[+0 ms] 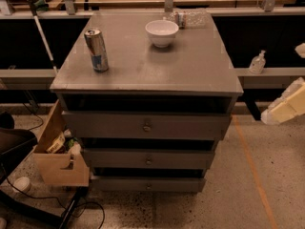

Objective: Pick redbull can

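The end effector (286, 106) sits at the right edge of the view, off the counter's (190, 66) right side and higher than its top surface. Only pale, blocky parts of it show. Whether it is spread or closed, I cannot tell; nothing appears to be held in it.

The redbull can (96, 50) stands upright near the counter's left edge, well apart from the end effector, on the far side of the surface from it. The white bowl (162, 32) stands between the two, set further back toward the rear edge.

Step in hand, as judged: the approach, with no contact yet made. To do it well, the end effector should stay clear of the counter's front-right corner before travelling across. It should pass in front of the bowl, not over it. It should then come level with the can's mid-body and close squarely on the sides. The can is tall and slim, so a glancing touch would likely tip it.

Limits of observation: the end effector is cut off by the frame edge. The clear item (190, 18) behind the bowl is hard to identify. The arm itself is out of view.
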`<state>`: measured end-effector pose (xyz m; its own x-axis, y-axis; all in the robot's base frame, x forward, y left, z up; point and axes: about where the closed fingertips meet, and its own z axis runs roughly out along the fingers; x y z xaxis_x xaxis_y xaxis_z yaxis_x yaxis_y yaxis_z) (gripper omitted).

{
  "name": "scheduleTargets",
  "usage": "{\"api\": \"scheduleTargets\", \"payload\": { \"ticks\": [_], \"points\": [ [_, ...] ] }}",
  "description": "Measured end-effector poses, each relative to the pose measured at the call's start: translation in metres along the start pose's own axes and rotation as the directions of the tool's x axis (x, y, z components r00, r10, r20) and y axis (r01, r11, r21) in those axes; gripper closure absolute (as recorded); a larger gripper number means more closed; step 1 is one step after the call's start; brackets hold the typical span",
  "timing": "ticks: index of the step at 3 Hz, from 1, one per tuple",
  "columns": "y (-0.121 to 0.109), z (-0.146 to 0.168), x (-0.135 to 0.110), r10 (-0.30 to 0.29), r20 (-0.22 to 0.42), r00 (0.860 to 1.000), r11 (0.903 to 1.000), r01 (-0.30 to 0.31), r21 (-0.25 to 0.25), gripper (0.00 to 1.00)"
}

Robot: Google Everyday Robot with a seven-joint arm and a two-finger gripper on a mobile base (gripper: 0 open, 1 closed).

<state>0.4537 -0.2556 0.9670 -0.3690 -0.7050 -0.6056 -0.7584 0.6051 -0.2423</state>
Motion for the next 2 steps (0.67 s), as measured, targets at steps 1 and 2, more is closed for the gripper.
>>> {"api": "scheduleTargets", "payload": {
  "ticks": [1, 2],
  "points": [
    [-0.031, 0.010, -0.035, -0.020, 0.251, 0.968, 0.9984, 0.006, 0.057, 0.00],
    [-0.072, 0.000, -0.123, -0.064, 0.567, 0.821, 0.9908, -0.015, 0.134, 0.00]
  ]
}}
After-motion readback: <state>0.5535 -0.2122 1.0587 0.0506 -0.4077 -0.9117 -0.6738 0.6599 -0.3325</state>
